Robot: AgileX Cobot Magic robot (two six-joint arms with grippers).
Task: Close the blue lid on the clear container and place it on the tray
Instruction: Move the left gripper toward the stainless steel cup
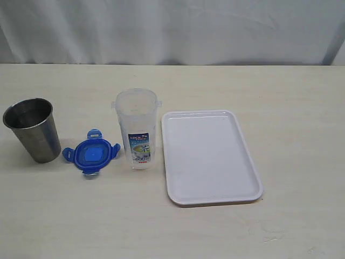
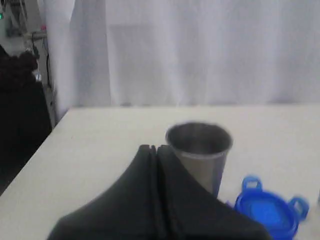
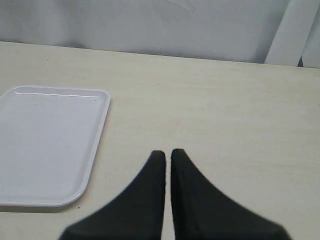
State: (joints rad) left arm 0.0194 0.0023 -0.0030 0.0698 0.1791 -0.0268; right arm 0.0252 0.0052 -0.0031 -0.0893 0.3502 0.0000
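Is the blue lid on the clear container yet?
Off. The blue lid lies on the table beside the upright clear container, whose top stands open.

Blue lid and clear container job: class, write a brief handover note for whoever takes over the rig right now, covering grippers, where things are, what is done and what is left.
Left gripper: shut, holding nothing.
Right gripper: shut, holding nothing, near the tray.
Blue lid lies on the table between the steel cup and the clear container, which stands upright and open beside the tray.
Done: nothing yet.
Left: fit and snap the lid on, then set the container on the tray.
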